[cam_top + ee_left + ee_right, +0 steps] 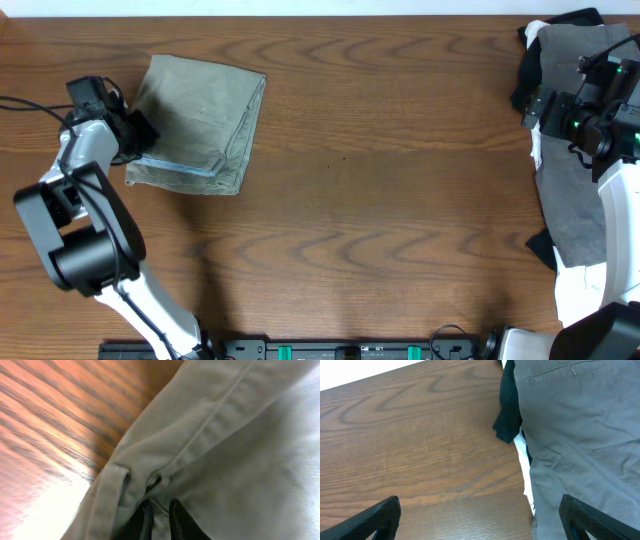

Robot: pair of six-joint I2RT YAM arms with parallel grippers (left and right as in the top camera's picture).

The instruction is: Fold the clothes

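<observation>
Overhead: your khaki shorts (205, 115) lie as a folded square near the table's (380, 180) far left corner, pale blue waistband lining showing along the near edge. The left gripper (140, 135) sits at their left edge, probably to tidy or shift the bundle. The right gripper (545, 108) hovers over grey trousers (570, 210) heaped at the right edge, likely your next garment.

Left wrist: the two fingers (142, 520) stand almost together, just over the shorts beside a seam and belt loop. There's no hold on the cloth yet, so move gently or the cloth may slip and spoil the fold.

Right wrist: the jaws are spread wide and hold nothing, with bare table beneath. The trousers fill the right side of the view, a black garment (509, 405) and a white garment (524, 460) peeking from under their edge. Expect those to drag along if you grab too deep.
</observation>
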